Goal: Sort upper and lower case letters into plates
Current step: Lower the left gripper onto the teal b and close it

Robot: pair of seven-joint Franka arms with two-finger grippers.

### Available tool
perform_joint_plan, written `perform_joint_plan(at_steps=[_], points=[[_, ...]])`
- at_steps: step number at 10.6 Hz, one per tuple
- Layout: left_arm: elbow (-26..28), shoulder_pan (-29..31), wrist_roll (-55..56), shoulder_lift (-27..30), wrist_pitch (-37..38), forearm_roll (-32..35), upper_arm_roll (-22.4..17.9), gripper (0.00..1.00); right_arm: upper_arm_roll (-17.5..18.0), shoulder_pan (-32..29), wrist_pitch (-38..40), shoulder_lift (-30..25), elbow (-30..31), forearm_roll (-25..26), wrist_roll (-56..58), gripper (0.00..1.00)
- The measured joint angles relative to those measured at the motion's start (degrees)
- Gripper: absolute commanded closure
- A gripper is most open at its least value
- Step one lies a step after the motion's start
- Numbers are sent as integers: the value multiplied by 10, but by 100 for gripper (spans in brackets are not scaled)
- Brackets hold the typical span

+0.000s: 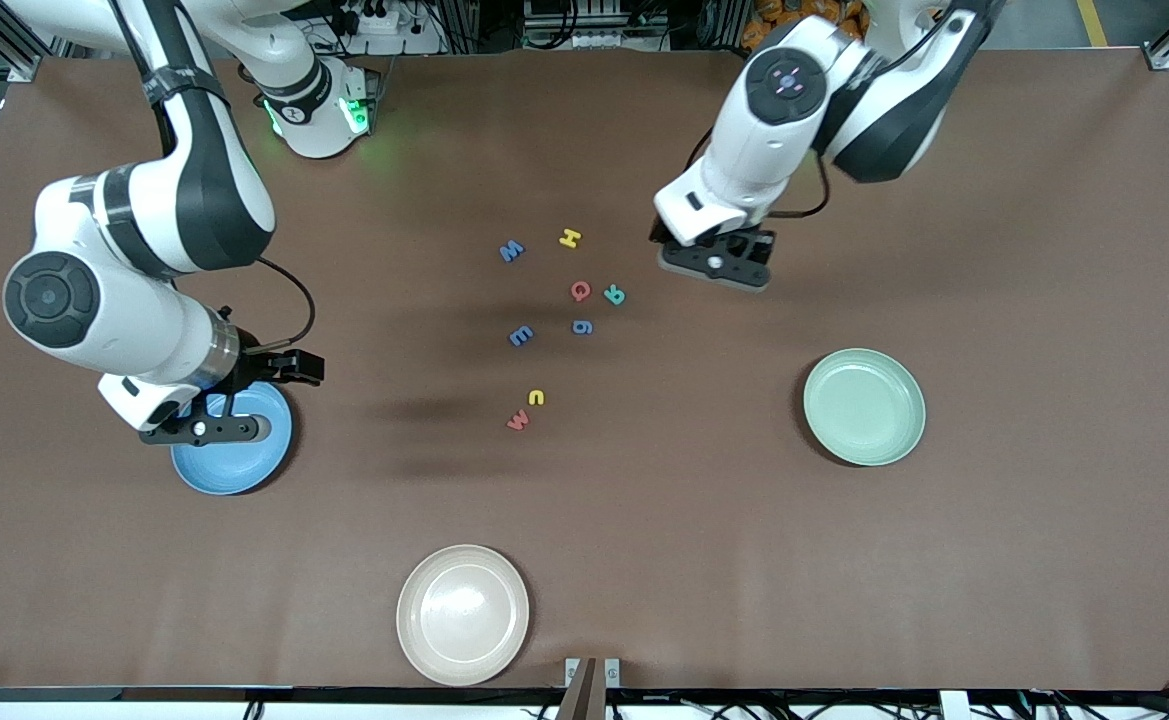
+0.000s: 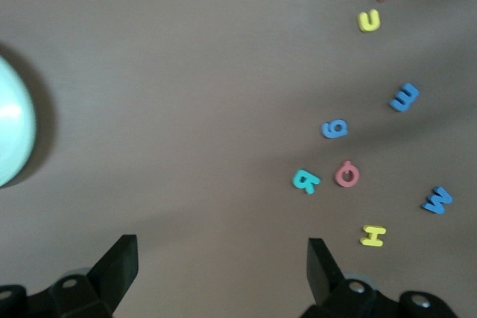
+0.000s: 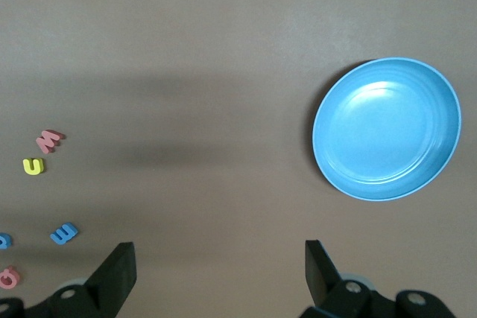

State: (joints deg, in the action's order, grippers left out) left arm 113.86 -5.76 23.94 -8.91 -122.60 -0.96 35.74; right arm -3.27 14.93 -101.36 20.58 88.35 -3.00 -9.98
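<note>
Eight small letters lie mid-table: blue M (image 1: 511, 250), yellow H (image 1: 570, 238), red Q (image 1: 580, 291), teal R (image 1: 615, 295), blue g (image 1: 582, 327), blue m (image 1: 521, 336), yellow u (image 1: 536, 397), red w (image 1: 518, 421). The sky blue plate (image 1: 234, 465) sits toward the right arm's end, the mint green plate (image 1: 864, 406) toward the left arm's end; both are empty. My left gripper (image 1: 716, 264) hangs open and empty over bare table beside R; its wrist view (image 2: 222, 266) shows R (image 2: 305, 181) and H (image 2: 373, 235). My right gripper (image 1: 206, 430) is open and empty over the blue plate's (image 3: 386, 128) edge.
An empty beige-cream plate (image 1: 462, 613) lies near the table's front edge, nearer the camera than the letters. Bare brown table lies between the letters and each plate.
</note>
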Motion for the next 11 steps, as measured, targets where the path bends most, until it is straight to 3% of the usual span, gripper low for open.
perform_joint_plan(at_steps=[5,8,11], points=[[3,-48,31,-131,-106,84,0,0,-1,0,-3,6,-1,0,-6,0],[-23,-78,135,-200,-121,187,0,0,-1,0,-3,6,-1,0,-6,0],[-36,-113,169,-239,-121,215,-9,0,-1,0,-3,6,-1,0,-6,0]])
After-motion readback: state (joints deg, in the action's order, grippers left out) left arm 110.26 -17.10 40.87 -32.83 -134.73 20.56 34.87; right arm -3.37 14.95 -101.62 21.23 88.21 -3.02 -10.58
